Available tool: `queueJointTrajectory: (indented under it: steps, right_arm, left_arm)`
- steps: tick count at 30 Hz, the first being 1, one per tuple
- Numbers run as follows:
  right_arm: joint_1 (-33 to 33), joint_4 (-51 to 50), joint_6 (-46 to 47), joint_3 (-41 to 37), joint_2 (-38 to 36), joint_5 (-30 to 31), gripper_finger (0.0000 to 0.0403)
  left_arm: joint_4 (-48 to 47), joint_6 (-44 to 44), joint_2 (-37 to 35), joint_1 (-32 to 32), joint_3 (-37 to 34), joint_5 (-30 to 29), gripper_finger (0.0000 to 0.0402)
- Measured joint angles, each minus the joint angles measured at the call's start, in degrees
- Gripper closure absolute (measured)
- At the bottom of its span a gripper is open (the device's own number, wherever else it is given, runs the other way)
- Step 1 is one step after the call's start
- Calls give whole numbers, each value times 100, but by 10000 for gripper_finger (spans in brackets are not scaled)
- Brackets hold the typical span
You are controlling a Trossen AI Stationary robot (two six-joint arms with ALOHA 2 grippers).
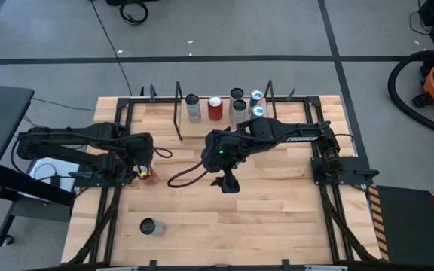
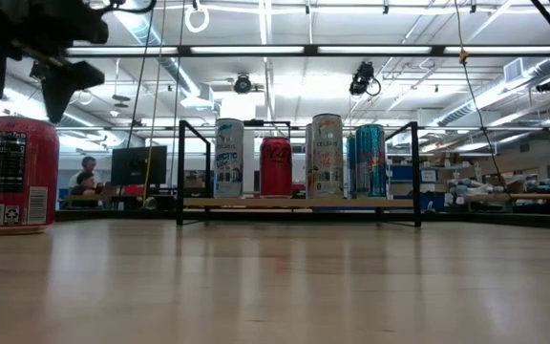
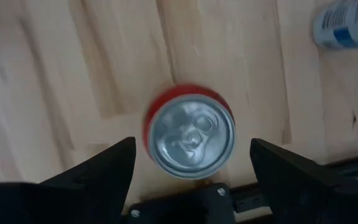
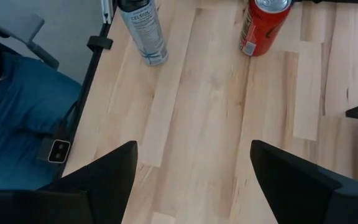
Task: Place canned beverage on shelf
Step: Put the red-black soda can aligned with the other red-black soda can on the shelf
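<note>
We see the left gripper (image 3: 191, 180) hanging right above a red can (image 3: 189, 132) that stands on the wooden table (image 1: 277, 218) near the left side. Its two fingers (image 3: 98, 171) are wide apart, one on each side of the can, and they do not touch it. In the low view the red can (image 2: 15, 174) stands up straight. The right gripper (image 1: 227, 183) hangs over the middle of the table, with its fingers (image 4: 104, 171) spread apart and nothing between them. The shelf (image 2: 299, 203) is at the back of the table, and we see several cans standing on it in a row, with a small red one (image 2: 276, 166) among them. One more can, a tall silver one (image 1: 151, 226), sits near the front left of the table.
</note>
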Motion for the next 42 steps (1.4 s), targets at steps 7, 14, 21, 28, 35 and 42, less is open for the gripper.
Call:
queueJointTrajectory:
  steps: [7, 14, 21, 28, 35, 42]
  right_arm:
    - [0, 4, 40, 0, 0, 0, 82]
    - [2, 43, 31, 0, 0, 0, 82]
    - [2, 42, 27, 0, 0, -2, 82]
    - [4, 42, 28, 0, 0, -2, 82]
    - [4, 42, 18, 0, 0, -2, 82]
    - [4, 42, -2, 0, 0, -2, 82]
  left_arm:
    - [172, -87, 0, -2, -244, -5, 83]
    - [192, -106, 82, -2, -244, -10, 83]
    - [367, -102, 471, -8, -244, -10, 83]
    - [437, -104, 868, -8, -273, 14, 83]
    - [513, -145, 933, -6, -376, 36, 83]
    - [513, -148, 927, -6, -384, 33, 106]
